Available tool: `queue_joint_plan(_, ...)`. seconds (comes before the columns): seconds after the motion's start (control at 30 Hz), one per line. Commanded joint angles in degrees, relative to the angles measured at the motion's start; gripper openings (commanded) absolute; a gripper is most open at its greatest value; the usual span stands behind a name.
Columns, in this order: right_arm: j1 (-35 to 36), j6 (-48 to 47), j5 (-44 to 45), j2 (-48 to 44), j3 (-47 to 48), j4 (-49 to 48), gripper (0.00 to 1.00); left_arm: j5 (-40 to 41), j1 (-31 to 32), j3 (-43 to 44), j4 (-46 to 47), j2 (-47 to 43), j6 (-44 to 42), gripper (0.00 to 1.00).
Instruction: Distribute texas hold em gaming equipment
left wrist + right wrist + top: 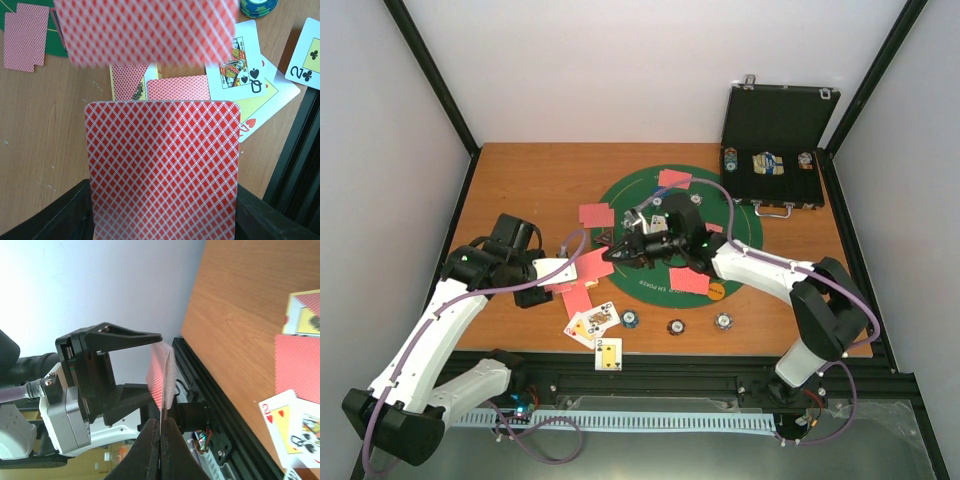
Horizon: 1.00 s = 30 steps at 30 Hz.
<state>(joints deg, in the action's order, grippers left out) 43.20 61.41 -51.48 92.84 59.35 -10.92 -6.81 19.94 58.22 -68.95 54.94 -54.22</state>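
Between right gripper (160, 432) tips stands one card (162, 390).

Robotics lab test cell, not a home or a card room. Plain white panel walls (620, 70) box in three sides, held by black frame posts (430, 75). The wooden table (530, 180) sits inside that enclosure, and a black slotted aluminium rail (670, 385) along its near edge carries both arm bases. The left arm (430, 330) and right arm (770, 270) are white-shelled manipulators with purple cables (505, 291) run exposed along them. Loose wiring drops to a white slotted cable duct (620, 420) under the rail. What's on the table reads as staged props: green poker mat (620, 195), black case (780, 120), red-backed cards (597, 214), chips (723, 320). The right wrist view shows bare connectors below the rail.
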Motion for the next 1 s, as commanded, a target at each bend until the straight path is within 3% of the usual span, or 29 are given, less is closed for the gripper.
queue_joint_plan(0.0,-4.33,-1.76,-1.56,-3.47,-2.76,1.99,0.03,0.45,-0.17,0.17,0.98,-0.44,-0.5,0.27)
queue_joint_plan(0.1,-8.88,-4.85,-2.38,-5.68,-3.41,5.39,0.03,0.65,-0.17,-0.1,1.26,-0.01,-0.4,0.27)
queue_joint_plan(0.27,-23.22,-16.07,-1.95,-7.27,-3.51,20.05,0.03,1.99,-0.17,-1.29,2.32,0.7,-0.14,0.27)
queue_joint_plan(0.4,-35.99,-25.37,1.45,-4.51,-1.89,29.48,0.03,4.13,-0.23,-4.31,4.86,0.81,-0.15,0.27)
queue_joint_plan(0.5,-41.6,-28.41,4.73,-0.83,-0.03,31.89,0.03,4.74,-1.76,-6.89,7.29,1.09,-0.56,0.25)
queue_joint_plan(0.77,-43.99,-30.11,11.65,10.98,5.47,32.29,0.03,1.98,-14.05,-12.04,12.12,2.66,-5.6,0.22)
queue_joint_plan(0.97,-43.99,-33.65,17.92,15.49,9.39,34.99,0.03,1.13,-17.7,-17.07,17.81,4.71,-6.56,0.22)
